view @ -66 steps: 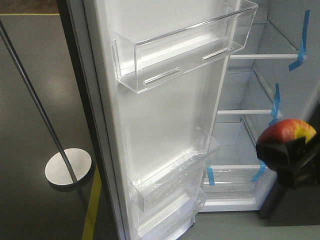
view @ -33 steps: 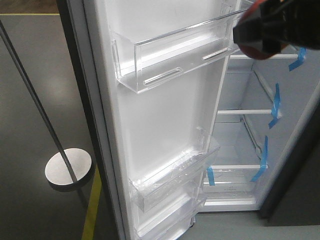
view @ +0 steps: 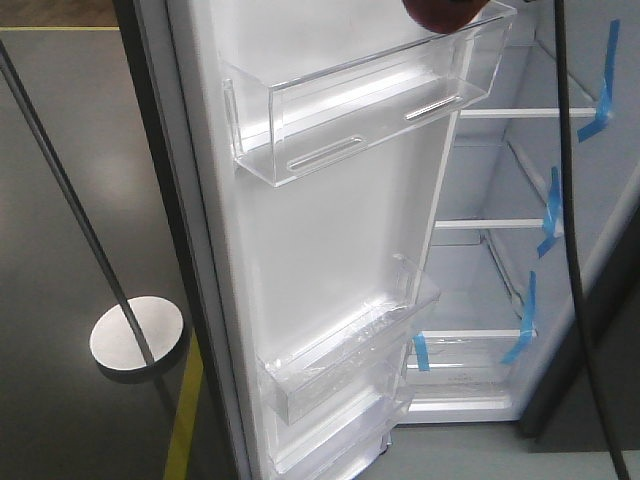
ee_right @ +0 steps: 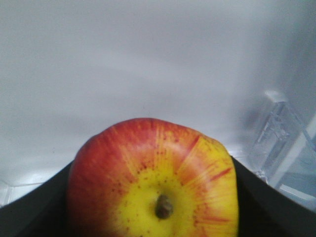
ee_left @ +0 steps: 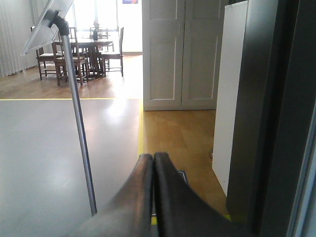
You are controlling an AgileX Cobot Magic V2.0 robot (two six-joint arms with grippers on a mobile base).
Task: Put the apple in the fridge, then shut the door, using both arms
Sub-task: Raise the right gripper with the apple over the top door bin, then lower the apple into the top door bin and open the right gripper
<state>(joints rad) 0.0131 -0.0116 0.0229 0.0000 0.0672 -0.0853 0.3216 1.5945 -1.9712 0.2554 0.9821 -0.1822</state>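
Exterior front-facing view: clear door bin (view: 370, 100) just below apple (view: 445, 10).

1. The apple (ee_right: 148, 148), red with yellow streaks and its stem facing the wrist camera, is clamped between the right gripper (ee_right: 154, 197) and its black fingers (ee_right: 29, 210). In the front view it is a dark sliver at 12 o'clock.
2. The door (view: 330, 230) stands open, showing its white inner face and clear bins (view: 360, 110).
3. The fridge (view: 500, 270), at 3 o'clock from the door, has white shelves.
4. The left gripper (ee_left: 153, 165) has its fingers pressed together with nothing between them.
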